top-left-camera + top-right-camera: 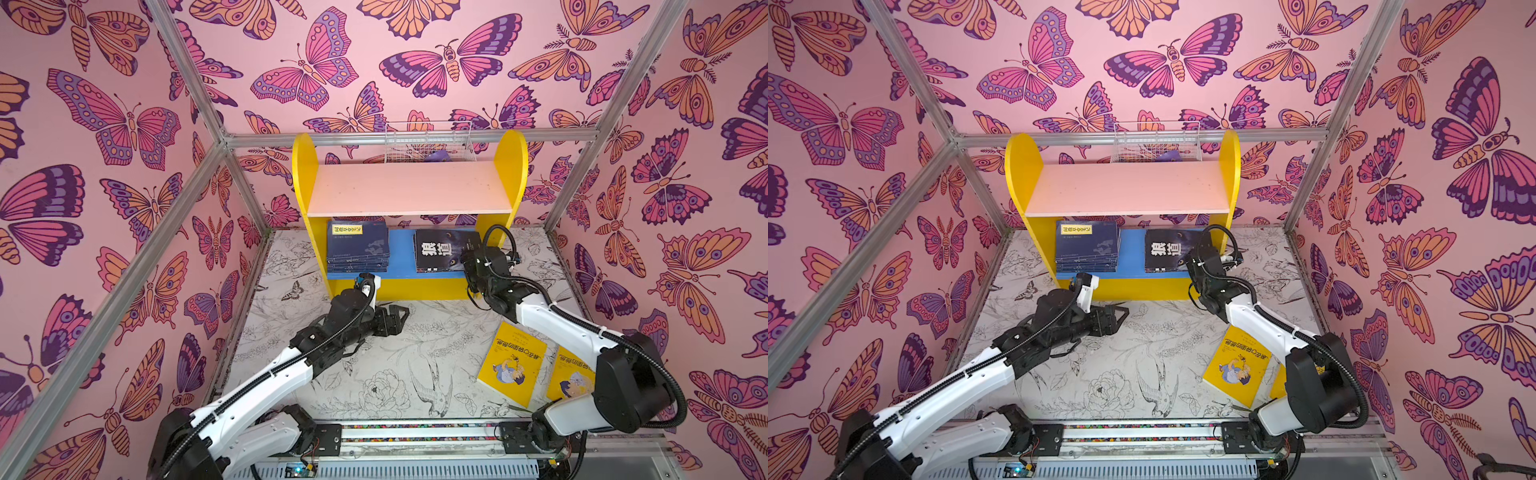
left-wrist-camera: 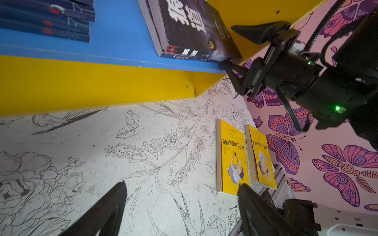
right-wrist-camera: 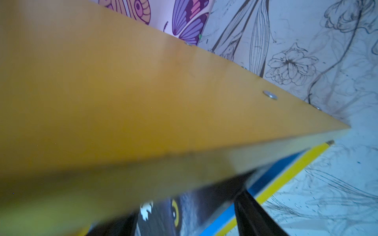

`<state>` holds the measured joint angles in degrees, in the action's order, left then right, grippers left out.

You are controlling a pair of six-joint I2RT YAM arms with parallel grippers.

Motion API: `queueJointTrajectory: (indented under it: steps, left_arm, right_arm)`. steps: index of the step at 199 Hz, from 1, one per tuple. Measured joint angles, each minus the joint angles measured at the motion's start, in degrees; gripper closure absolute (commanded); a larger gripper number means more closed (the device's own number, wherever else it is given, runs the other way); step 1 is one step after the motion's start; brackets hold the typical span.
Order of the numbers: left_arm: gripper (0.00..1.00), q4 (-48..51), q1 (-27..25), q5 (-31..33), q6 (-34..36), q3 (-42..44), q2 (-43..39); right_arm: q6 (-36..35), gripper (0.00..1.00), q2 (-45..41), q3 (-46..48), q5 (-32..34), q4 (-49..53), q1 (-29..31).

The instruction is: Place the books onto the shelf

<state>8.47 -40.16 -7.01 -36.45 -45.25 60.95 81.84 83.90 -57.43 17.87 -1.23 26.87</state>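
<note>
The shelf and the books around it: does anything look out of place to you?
Yes. Two yellow books lie on the table, tilted, apart from the shelf, while the navy stack and the black book lie flat on its blue lower board. Nothing looks spilled or damaged.
</note>
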Motion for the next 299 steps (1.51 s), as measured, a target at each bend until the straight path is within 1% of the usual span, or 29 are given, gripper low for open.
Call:
queueJointTrajectory:
  steps: [18, 35, 56, 65, 80, 85, 91, 103, 124, 158, 211, 226, 236, 255, 267, 279, 299]
  left_arm:
    - [0.13, -0.35, -0.42, 0.2, 0.24, -2.4, 2.75]
    - [0.14, -0.85, -0.76, 0.59, 0.46, -3.85, 4.83]
    - [0.15, -1.14, -0.79, 0.94, 0.85, -5.11, 7.1]
    - [0.15, -1.16, -0.81, 1.09, 1.01, -5.55, 7.98]
    - [0.15, -1.16, -0.81, 1.64, 1.01, -5.84, 8.85]
    - [0.15, -1.14, -0.81, 1.92, 1.01, -5.84, 8.94]
    - [0.15, -1.11, -0.81, 2.14, 0.98, -5.81, 8.94]
    - [0.15, -1.2, -0.81, 2.69, 0.81, -5.81, 8.92]
    - [0.15, -1.31, -0.81, 3.61, 0.11, -5.27, 8.66]
    - [0.15, -1.27, -0.81, 4.22, -1.27, -2.25, 6.75]
    - [0.16, -1.18, -0.81, 5.03, -3.19, 0.2, 4.57]
    - [0.16, -1.18, -0.81, 5.35, -3.37, 0.55, 4.22]
    - [0.16, -1.2, -0.81, 5.6, -3.52, 0.87, 3.87]
    - [0.15, -1.11, -0.81, 6.45, -3.69, 1.2, 3.21]
    - [0.15, -1.11, -0.81, 6.88, -3.72, 1.22, 2.84]
    - [0.15, -1.11, -0.81, 7.17, -3.72, 1.27, 2.47]
    - [0.15, -1.14, -0.81, 7.76, -3.74, 1.33, 2.01]
  right_arm:
    - [-0.35, 0.28, -1.01, -0.17, -0.92, 1.97, 0.0]
    - [-2.16, 0.3, -1.88, -0.17, -2.21, 2.62, -0.5]
    - [-6.32, 0.41, -2.78, -0.31, -4.63, 3.87, -0.98]
    - [-8.33, 0.5, -2.95, -0.74, -5.68, 5.46, -1.22]
    - [-12.09, 0.76, -3.26, -1.68, -6.99, 9.31, -1.77]
    - [-12.87, 0.82, -3.34, -1.92, -7.41, 10.29, -1.97]
    - [-14.23, 0.86, -3.45, -2.27, -7.74, 11.85, -2.05]
    - [-16.09, 0.91, -3.5, -2.8, -8.41, 14.36, -2.1]
    - [-18.29, 0.92, -3.43, -2.95, -9.25, 17.18, -2.1]
    - [-18.91, 0.92, -3.02, -2.95, -9.7, 18.64, -2.08]
    - [-18.34, 0.94, -2.03, -2.93, -8.63, 18.58, -1.77]
    - [-18.99, 0.94, -2.25, -2.32, -6.56, 18.58, -0.44]
    - [-22.14, 0.94, -2.6, -1.66, -7.08, 18.08, 1.62]
    - [-28.7, 0.94, -2.71, -1.66, -8.35, 16.24, 9.09]
    - [-32.33, 0.94, -2.91, -1.64, -8.85, 16.17, 12.7]
    - [-35.1, 0.95, -2.95, -1.66, -9.05, 16.41, 14.45]
    - [-38.73, 0.95, -2.82, -1.84, -9.62, 17.59, 14.86]
